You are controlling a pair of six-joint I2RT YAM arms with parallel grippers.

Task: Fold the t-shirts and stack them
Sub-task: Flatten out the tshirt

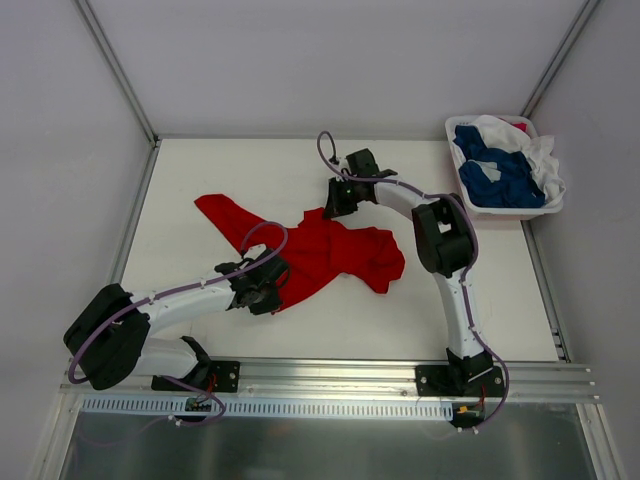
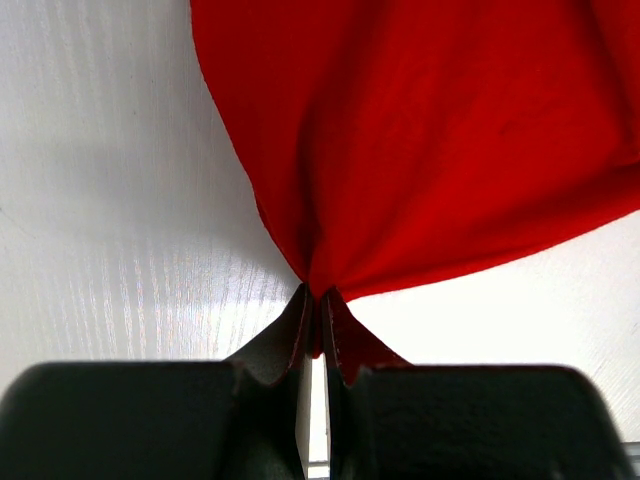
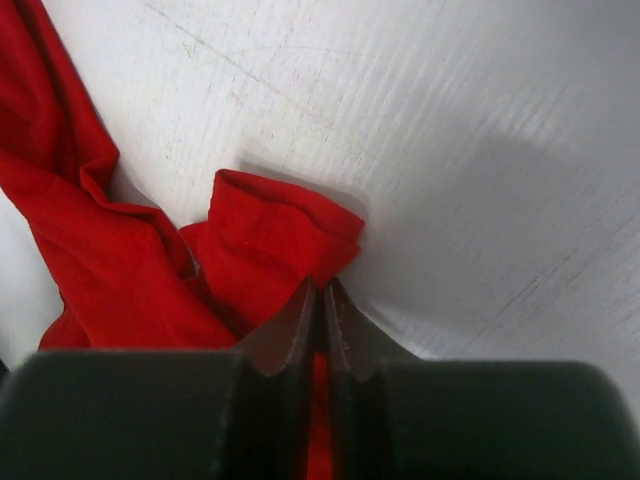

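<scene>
A bright red t-shirt (image 1: 330,250) lies crumpled across the middle of the white table (image 1: 480,310). My left gripper (image 1: 268,290) is shut on its near lower edge; in the left wrist view the red cloth (image 2: 420,140) fans out from the pinched jaws (image 2: 318,300). My right gripper (image 1: 338,205) is at the shirt's far edge, shut on a fold of the red cloth (image 3: 270,250), which shows between its fingers (image 3: 321,295). More t-shirts, dark blue (image 1: 495,175) and white (image 1: 535,155), are piled in the basket.
The white plastic basket (image 1: 508,211) stands at the table's far right corner. Metal frame posts and grey walls enclose the table. A metal rail (image 1: 330,375) runs along the near edge by the arm bases.
</scene>
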